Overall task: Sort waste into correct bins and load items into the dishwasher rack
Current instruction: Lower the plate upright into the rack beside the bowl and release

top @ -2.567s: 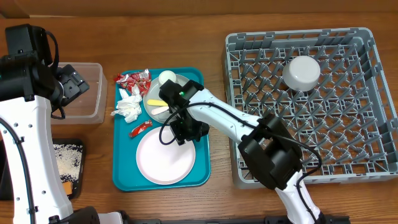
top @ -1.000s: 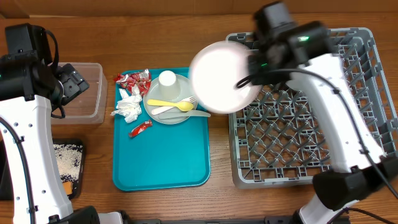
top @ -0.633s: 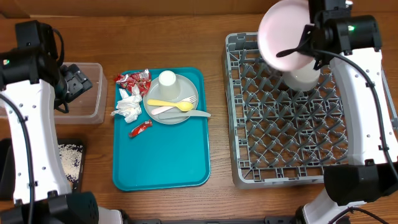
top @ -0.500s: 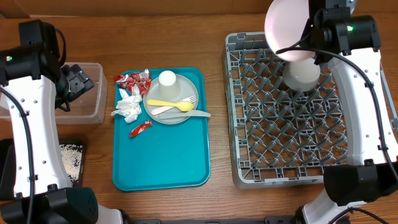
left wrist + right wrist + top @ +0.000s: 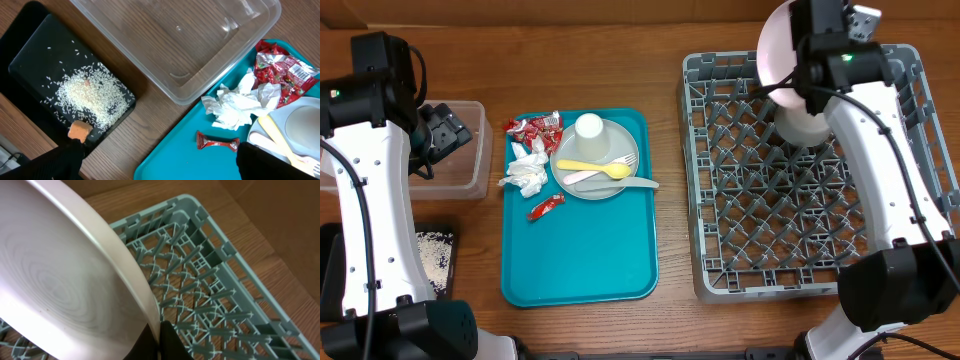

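Robotics lab setup, wooden table [image 5: 670,320], white robot arms [image 5: 370,200] (cabled), dishwasher rack [image 5: 770,220]

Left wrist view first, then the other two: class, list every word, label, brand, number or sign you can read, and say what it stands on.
Nothing can be read in any view.
Red foil wrappers: a white panel with fine print, too small and blurred to read.
Single red wrapper: no legible marks.
Clear tub, black tray, dishwasher rack: no writing visible.
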Controlling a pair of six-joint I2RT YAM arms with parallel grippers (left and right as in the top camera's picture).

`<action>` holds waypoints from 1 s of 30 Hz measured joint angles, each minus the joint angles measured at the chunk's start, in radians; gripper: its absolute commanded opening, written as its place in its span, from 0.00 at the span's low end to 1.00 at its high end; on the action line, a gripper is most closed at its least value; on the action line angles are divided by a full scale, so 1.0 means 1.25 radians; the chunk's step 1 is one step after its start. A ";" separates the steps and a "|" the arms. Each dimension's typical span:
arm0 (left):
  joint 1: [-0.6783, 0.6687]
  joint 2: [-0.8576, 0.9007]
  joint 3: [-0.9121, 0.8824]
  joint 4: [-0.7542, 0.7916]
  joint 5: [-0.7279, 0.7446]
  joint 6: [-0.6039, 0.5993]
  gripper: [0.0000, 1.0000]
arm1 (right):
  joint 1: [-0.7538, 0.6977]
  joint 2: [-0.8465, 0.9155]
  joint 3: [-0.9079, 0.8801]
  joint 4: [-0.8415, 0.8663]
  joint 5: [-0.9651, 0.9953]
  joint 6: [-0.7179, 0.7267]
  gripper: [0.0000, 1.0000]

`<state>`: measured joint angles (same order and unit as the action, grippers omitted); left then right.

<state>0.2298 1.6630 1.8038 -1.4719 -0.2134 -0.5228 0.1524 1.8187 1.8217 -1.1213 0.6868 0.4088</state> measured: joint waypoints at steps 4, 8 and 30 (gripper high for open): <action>0.000 0.000 0.000 -0.002 0.000 0.000 1.00 | 0.029 0.000 -0.042 0.000 0.012 0.047 0.04; 0.000 0.000 0.000 -0.004 0.000 0.000 1.00 | 0.060 0.000 -0.081 0.004 0.039 0.098 0.04; 0.000 0.000 0.000 -0.014 0.000 0.000 1.00 | 0.091 0.000 -0.185 0.058 0.124 0.167 0.04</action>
<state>0.2298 1.6630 1.8038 -1.4891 -0.2134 -0.5228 0.2657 1.8187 1.5906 -1.0492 0.8421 0.6178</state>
